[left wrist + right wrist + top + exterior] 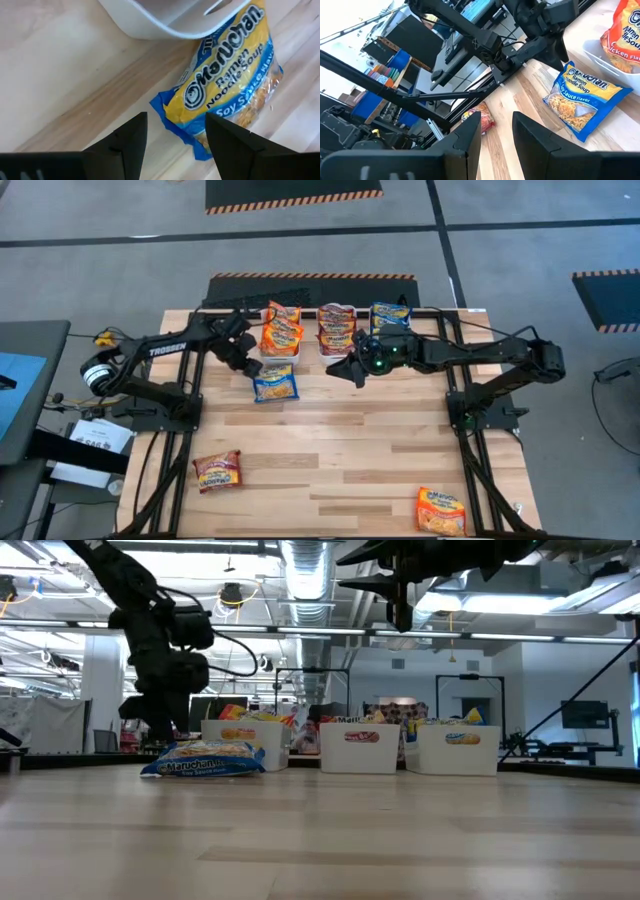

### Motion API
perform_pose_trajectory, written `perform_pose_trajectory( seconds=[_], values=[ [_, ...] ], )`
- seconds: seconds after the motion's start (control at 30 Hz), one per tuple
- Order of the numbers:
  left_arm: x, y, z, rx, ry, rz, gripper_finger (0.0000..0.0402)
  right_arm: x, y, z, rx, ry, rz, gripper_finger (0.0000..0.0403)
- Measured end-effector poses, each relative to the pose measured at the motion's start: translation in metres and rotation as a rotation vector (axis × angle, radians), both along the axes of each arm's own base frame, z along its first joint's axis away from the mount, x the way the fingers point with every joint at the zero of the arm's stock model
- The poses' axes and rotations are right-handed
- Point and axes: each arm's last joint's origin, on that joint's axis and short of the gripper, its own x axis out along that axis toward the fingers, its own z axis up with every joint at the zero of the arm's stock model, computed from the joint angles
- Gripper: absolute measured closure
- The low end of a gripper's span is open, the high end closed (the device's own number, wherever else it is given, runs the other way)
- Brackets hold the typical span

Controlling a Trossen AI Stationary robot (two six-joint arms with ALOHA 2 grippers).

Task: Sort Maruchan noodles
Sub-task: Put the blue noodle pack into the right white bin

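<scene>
Far end of the blue packet (227,95) close to a white bin (165,17)

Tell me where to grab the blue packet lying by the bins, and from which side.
Come straight down on the blue packet: it lies flat on the table. Pinch across its short width near the middle. The left end effector, open, is beside it; keep off the bin edge at its far end.

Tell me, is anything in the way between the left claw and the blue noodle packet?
Nothing visible is. The left gripper hangs open just above the blue noodle packet, and in the left wrist view only bare table shows between its fingers and the packet. The white bin sits beside it, not between.
</scene>
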Motion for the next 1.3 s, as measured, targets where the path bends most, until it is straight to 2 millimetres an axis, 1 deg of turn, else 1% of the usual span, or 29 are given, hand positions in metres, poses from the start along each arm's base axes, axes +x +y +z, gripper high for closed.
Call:
perform_pose_trajectory(
  seconds=[0.17,0.27,0.37,0.63,0.73,0.93,1.07,1.3],
  values=[
    [-0.001,-0.003,-0.014,-0.045,-0.068,0.053,0.0217,0.000,0.000,0.000,0.000,0.000,0.000,0.0266],
    [0.000,-0.003,-0.018,-0.058,-0.115,0.078,0.0217,0.000,0.000,0.000,0.000,-0.001,-0.001,0.0266],
    [-0.002,-0.004,-0.022,-0.058,-0.119,0.095,0.0217,0.000,0.000,0.000,0.000,-0.001,-0.001,0.0266],
    [0.002,-0.002,-0.021,-0.033,-0.146,0.135,0.0217,0.000,0.000,0.000,-0.001,-0.001,-0.004,0.0266],
    [0.005,-0.006,-0.021,-0.051,-0.145,0.137,0.0217,0.000,0.000,0.000,-0.001,-0.001,-0.005,0.0266],
    [0.014,-0.018,-0.021,-0.050,-0.135,0.082,0.0220,0.000,0.000,0.000,-0.002,-0.001,-0.007,0.0266],
    [0.018,-0.022,-0.020,-0.019,-0.131,0.069,0.0243,0.000,0.000,0.000,-0.002,-0.001,-0.007,0.0266],
    [0.023,-0.021,-0.018,0.030,-0.159,0.077,0.0324,0.000,0.000,0.000,-0.001,-0.001,-0.007,0.0266]
  ],
)
